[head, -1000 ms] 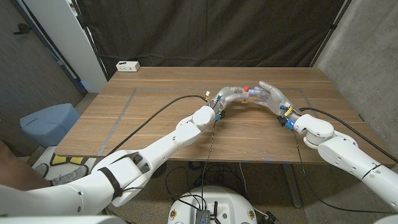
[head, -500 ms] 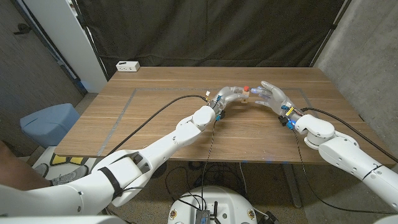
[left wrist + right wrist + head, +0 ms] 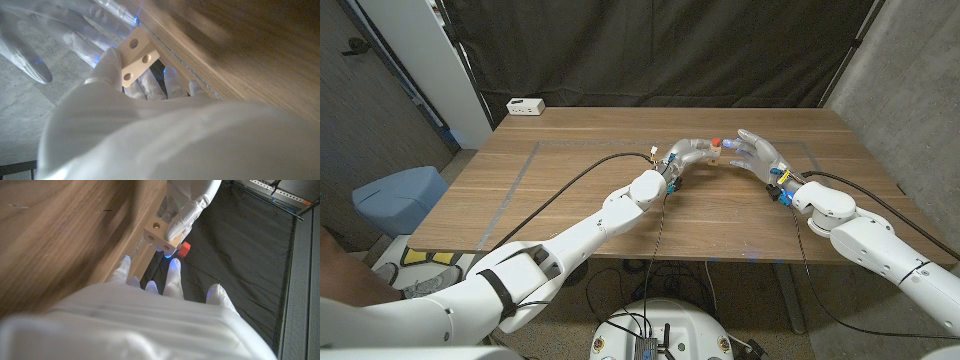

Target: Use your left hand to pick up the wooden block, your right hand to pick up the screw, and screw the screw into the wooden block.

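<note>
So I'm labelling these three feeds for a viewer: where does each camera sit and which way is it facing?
Head view: fixed on the robot's head, looking down the table; both arms, left hand, right hand.
Left wrist view: on the left wrist, looking along its hand at the wooden block.
Right wrist view: on the right wrist, over its hand, facing the block and red screw.
Both wrist views share the block.

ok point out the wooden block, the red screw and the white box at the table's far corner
wooden block (image 3: 159, 234), right wrist view, on its face with the holes
red screw (image 3: 184, 249), right wrist view, on its red head
white box (image 3: 525, 106), head view, on its top
</note>
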Available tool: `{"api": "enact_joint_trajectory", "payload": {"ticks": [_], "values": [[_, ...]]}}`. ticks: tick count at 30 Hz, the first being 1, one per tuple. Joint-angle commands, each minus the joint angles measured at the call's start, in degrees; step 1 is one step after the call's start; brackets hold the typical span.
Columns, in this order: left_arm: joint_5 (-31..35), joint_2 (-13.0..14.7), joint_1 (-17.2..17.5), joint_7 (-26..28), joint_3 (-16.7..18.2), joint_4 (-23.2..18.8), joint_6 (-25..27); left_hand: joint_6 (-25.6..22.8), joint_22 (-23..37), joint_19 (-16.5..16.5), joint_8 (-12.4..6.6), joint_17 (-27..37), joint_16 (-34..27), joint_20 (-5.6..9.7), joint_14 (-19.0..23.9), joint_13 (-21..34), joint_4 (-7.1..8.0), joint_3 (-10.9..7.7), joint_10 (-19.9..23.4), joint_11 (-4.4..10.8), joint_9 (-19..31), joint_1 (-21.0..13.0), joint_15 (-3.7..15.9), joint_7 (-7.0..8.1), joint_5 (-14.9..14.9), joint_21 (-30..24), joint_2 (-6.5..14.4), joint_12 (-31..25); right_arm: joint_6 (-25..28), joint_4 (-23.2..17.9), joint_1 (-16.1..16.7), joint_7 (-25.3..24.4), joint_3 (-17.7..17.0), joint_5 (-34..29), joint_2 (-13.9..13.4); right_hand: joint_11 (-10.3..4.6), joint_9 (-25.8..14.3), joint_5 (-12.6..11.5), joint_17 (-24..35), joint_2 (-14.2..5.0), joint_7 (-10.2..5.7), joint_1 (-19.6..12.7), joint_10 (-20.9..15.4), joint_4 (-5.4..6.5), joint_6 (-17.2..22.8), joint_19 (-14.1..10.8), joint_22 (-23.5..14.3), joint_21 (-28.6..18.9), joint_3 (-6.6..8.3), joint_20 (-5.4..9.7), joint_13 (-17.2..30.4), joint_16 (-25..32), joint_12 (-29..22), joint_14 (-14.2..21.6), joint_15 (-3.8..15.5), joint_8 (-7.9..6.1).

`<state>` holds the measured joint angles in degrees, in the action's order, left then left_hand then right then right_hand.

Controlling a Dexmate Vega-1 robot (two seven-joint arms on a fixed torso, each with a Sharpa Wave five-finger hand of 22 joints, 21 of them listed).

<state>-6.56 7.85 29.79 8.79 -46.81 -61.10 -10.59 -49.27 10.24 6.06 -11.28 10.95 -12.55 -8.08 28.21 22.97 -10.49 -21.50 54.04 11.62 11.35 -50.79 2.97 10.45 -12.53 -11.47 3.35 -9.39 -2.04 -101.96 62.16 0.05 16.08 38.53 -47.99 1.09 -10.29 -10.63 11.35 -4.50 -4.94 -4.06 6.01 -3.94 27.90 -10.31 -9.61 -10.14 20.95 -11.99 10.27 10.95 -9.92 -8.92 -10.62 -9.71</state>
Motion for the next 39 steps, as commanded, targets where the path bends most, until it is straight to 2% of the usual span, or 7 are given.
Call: {"api": "enact_joint_trajectory", "payload": {"ticks": [1,6,8,19,39], "values": [[0.15,0.09,0.03,-0.05,-0.01,-0.19,0.04,-4.02,0.30,0.35,-0.49,0.13,-0.08,-0.14,0.40,7.74,1.46,-1.61,0.82,0.42,0.28,1.32,3.44,-3.16,-0.22,-0.39,3.38,-4.02,0.02,1.18,-1.59,2.19,1.03,0.18,0.10,0.33,-0.18,-0.51,0.19,-0.03,-0.17,0.76,1.34,0.35,-1.60,0.96,-0.14,0.10,0.01,-0.25,0.17,-0.15,0.04,-0.94,-0.09,0.21],[0.22,0.09,-0.04,-0.06,-0.02,-0.20,0.02,-3.89,0.30,0.37,-0.43,0.14,-0.08,-0.19,0.40,7.77,1.48,-1.62,0.78,0.41,0.28,1.33,3.45,-3.23,-0.22,-0.40,3.41,-4.02,-0.06,1.53,-2.04,2.87,1.31,0.26,0.13,0.57,-0.17,-0.55,0.25,0.00,-0.86,1.02,2.20,0.52,-2.99,1.80,-0.15,0.12,-0.06,-0.24,0.17,-0.20,-0.05,-1.71,-0.08,0.14],[0.24,0.05,-0.09,-0.13,-0.06,-0.11,-0.05,-3.86,0.31,0.35,-0.43,0.14,-0.08,-0.19,0.40,7.78,1.47,-1.63,0.80,0.47,0.28,1.30,3.43,-3.24,-0.23,-0.39,3.42,-4.04,-0.17,1.66,-2.19,3.10,1.40,0.26,0.15,0.56,-0.17,-0.59,0.33,-0.04,-1.27,1.41,3.18,0.82,-4.28,2.93,-0.16,0.14,-0.17,-0.24,0.16,-0.20,-0.16,-2.59,-0.25,-0.01],[0.27,-0.06,-0.21,-0.29,-0.12,0.05,-0.18,-3.91,0.31,0.37,-0.45,0.12,-0.07,-0.13,0.44,7.80,1.48,-1.65,0.79,0.42,0.29,1.33,3.41,-3.10,-0.24,-0.39,3.41,-4.05,0.14,2.22,-3.32,4.48,2.04,0.35,0.04,0.68,-0.17,-0.64,0.37,0.04,-2.54,1.68,3.97,1.03,-5.42,3.77,-0.16,0.07,-0.26,-0.24,0.16,-0.14,-0.24,-3.20,-0.15,-0.14],[0.30,0.01,0.05,-0.07,-0.12,-0.38,0.19,-3.97,0.31,0.36,-0.48,0.16,-0.09,-0.16,0.41,7.86,1.51,-1.61,0.84,0.41,0.29,1.35,3.42,-3.10,-0.22,-0.38,3.41,-4.09,0.35,2.44,-3.58,4.80,2.40,0.63,0.06,0.65,-0.20,-0.74,0.40,0.07,-2.04,2.04,4.61,1.40,-4.15,4.59,-0.18,-0.08,-0.39,-0.19,0.18,0.03,-0.48,-3.74,-0.14,-1.02]]}}
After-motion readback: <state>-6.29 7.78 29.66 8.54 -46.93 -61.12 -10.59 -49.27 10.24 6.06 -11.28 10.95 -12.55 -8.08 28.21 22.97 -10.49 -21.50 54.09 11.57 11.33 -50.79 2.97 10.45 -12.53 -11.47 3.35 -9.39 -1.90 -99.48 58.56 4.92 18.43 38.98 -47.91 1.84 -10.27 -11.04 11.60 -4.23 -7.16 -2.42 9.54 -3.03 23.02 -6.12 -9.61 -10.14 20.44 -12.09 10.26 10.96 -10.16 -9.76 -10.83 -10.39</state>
